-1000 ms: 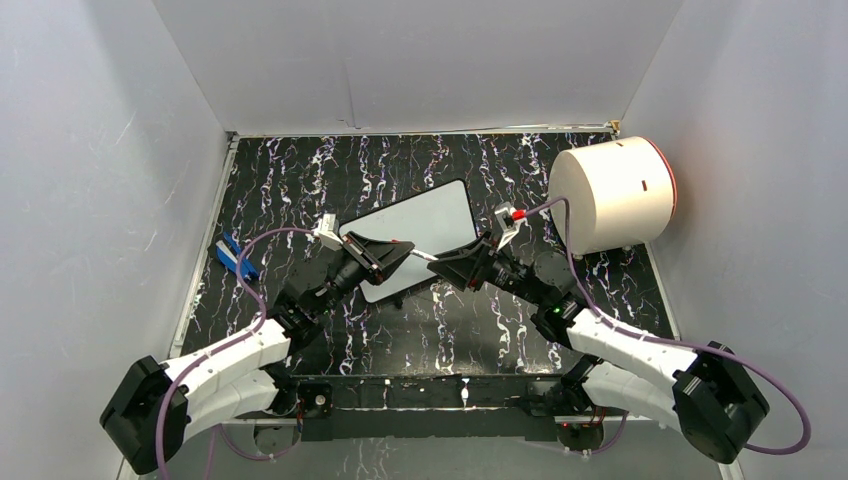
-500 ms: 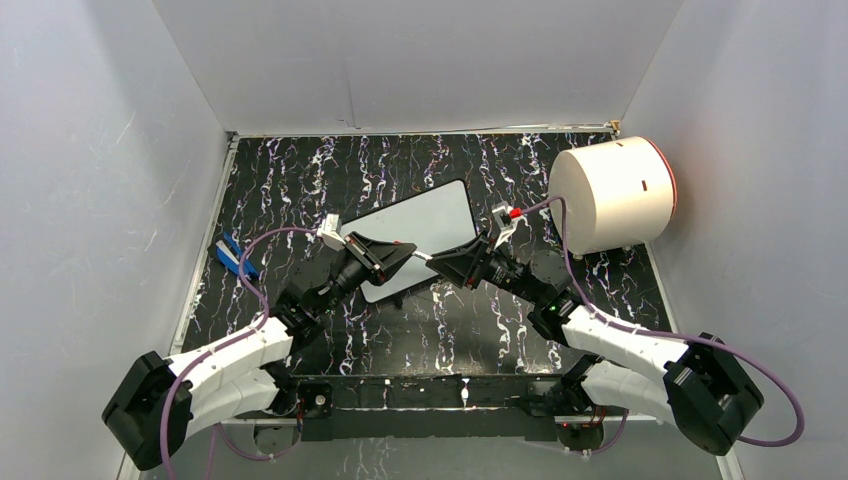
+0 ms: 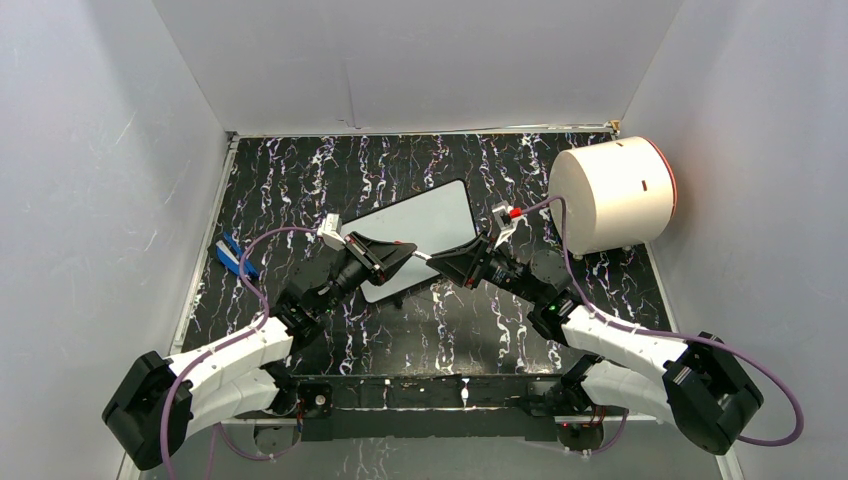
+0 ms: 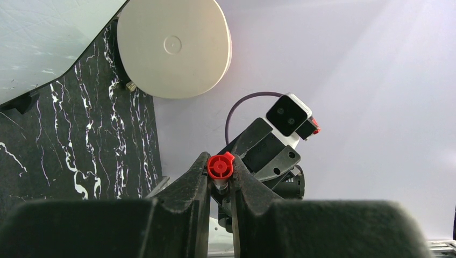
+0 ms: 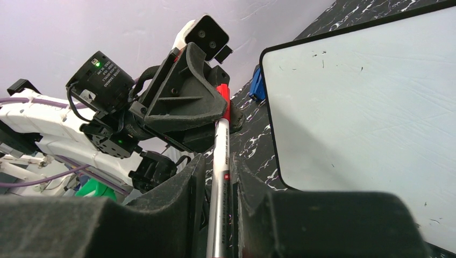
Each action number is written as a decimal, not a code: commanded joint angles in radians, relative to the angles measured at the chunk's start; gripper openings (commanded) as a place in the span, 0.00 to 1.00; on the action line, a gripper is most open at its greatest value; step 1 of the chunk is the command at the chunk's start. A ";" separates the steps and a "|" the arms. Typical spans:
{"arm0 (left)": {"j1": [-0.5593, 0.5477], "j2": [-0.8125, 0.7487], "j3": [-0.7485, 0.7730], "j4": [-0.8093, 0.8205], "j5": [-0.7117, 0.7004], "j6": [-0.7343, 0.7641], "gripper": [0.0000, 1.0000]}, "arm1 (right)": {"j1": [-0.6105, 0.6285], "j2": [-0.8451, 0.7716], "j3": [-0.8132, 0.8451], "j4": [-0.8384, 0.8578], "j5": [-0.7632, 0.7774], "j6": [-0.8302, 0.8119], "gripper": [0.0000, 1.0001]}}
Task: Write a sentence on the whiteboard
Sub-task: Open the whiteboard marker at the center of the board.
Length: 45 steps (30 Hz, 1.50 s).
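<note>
Whiteboard (image 3: 420, 222) lies on marbled table (image 3: 300, 170) between grey walls (image 3: 100, 150).

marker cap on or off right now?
On. Right wrist view shows the red cap joined to the marker barrel, no gap; left end effector grips the cap, right end effector brackets the barrel.

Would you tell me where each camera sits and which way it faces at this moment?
Top external: above and behind the bases, looking down at the whiteboard; both arms show.
Left wrist: behind the left gripper, facing the right arm and white cylinder.
Right wrist: behind the right gripper, facing the left gripper along the marker.
Both wrist views share the marker and the whiteboard.
</note>
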<state>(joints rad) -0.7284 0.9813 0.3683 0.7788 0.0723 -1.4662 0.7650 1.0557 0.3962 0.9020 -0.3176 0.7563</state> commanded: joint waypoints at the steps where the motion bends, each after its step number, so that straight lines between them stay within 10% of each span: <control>1: 0.005 0.000 0.031 0.037 0.007 0.011 0.00 | -0.002 0.002 0.038 0.089 -0.021 0.000 0.30; 13: 0.006 0.005 0.023 0.048 -0.003 0.009 0.00 | -0.003 0.017 0.033 0.102 -0.057 -0.002 0.00; 45: 0.006 -0.217 0.004 -0.113 -0.304 0.234 0.00 | -0.001 -0.064 -0.118 0.176 -0.122 0.033 0.00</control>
<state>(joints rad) -0.7269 0.8101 0.2928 0.7860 -0.1570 -1.3510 0.7601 1.0225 0.2810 1.0199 -0.4267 0.7979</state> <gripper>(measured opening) 0.128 0.203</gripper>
